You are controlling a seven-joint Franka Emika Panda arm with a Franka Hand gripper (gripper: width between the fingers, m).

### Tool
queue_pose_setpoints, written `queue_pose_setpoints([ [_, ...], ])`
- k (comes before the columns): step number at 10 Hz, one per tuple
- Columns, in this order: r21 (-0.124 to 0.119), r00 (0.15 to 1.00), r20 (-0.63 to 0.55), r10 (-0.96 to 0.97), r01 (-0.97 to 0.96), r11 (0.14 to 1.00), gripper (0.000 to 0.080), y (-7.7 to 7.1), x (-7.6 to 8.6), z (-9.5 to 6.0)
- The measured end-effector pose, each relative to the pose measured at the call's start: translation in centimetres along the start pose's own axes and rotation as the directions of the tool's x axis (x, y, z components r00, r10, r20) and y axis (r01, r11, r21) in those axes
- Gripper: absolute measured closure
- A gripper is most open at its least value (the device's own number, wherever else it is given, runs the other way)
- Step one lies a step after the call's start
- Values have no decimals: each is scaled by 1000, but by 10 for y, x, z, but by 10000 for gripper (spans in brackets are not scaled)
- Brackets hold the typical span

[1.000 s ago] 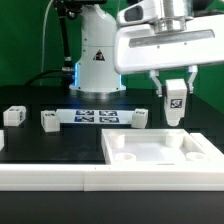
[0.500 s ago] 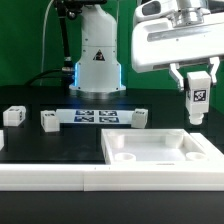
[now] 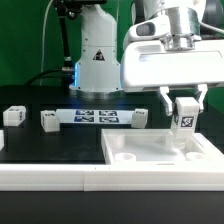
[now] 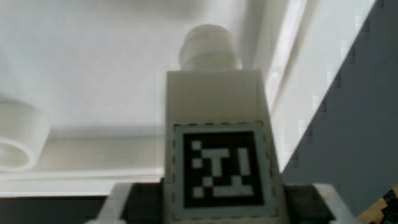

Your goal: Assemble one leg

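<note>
Exterior view: the gripper [image 3: 183,107] is clamped on the leg [image 3: 184,118], holding it upright over the white panel [image 3: 150,165]
Its two fingers [image 3: 168,101] press the upper part of the leg from both sides, and the black-and-white tag [image 3: 184,121] faces the camera; the leg hangs above the panel's far corner on the exterior view's right, and whether its lower end touches the panel cannot be told. In the wrist view the leg [image 4: 217,120] shows its tag [image 4: 222,165] and a round peg [image 4: 210,45] at its far end, pointing at the panel near its rim, with a round recess [image 4: 18,130] off to one side. Loose white posts [image 3: 48,120] and the marker board [image 3: 97,116] lie on the black table [image 3: 30,142] behind the panel, well apart from the gripper
</note>
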State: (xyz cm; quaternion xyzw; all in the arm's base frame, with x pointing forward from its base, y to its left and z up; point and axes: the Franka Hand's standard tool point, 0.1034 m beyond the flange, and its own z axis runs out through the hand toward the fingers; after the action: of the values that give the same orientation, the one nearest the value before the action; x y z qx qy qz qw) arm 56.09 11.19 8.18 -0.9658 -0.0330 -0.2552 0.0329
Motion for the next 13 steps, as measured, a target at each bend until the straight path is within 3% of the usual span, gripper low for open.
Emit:
queue_pose_setpoints([
  [6,0,1000,3,0,0,1000,508,0,-1,1],
  [8,1,999,-33,3,-3,1000,508,1,18,-8],
  [12,15,999,-48,-10,11,1000,508,-5,49,-6],
  [13,14,999,-50,-10,10,1000,508,-5,49,-6],
])
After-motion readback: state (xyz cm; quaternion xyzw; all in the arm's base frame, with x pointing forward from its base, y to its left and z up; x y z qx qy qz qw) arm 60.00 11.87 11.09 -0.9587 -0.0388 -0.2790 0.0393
